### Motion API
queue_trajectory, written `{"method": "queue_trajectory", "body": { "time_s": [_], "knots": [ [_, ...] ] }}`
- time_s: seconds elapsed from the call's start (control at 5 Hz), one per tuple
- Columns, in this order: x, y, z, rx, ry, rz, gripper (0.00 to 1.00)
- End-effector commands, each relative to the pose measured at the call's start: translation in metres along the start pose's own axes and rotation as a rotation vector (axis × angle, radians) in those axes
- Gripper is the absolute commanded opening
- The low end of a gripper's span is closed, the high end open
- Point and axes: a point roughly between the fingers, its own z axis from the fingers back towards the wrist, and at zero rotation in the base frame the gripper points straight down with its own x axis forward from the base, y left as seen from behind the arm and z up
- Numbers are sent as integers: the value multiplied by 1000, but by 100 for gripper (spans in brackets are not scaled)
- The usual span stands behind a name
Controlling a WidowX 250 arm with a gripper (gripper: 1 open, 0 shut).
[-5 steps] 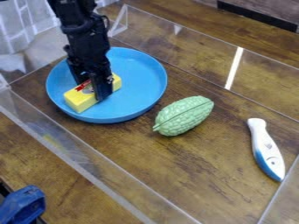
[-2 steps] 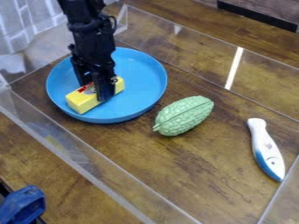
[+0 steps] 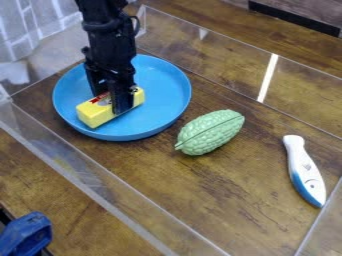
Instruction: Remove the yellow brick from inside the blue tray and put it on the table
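Hand [image 3: 111,100]: pointing straight down inside the blue tray [image 3: 163,92], fingers either side of the yellow brick [image 3: 104,109], closed on it.
Yellow brick: inside the tray, left of centre.
Blue tray: on the worktop [image 3: 241,190], far left.
Green ridged vegetable [image 3: 210,131]: just right of the tray.
White-and-blue tool [image 3: 303,169]: far right.

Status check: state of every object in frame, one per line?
Small yellow rectangular brick: inside the tray, jaws straddling it, not clearly lifted.
Round bright-blue plastic tray: on the table, upright, holding the brick.
Black gripper: pointing down over the brick, jaws around it; grip unclear.
Green ridged oval vegetable: lying on the table beside the tray.
White-and-blue handled tool: lying flat on the dark wood table.
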Motion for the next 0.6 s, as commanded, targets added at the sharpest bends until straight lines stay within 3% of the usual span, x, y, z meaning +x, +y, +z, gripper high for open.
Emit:
{"method": "queue_trajectory", "body": {
  "time_s": [0.0,0.4],
  "knots": [
    [16,-2,32,53,-63,-37,0],
    [19,-6,39,68,-49,-61,0]
  ]
}}
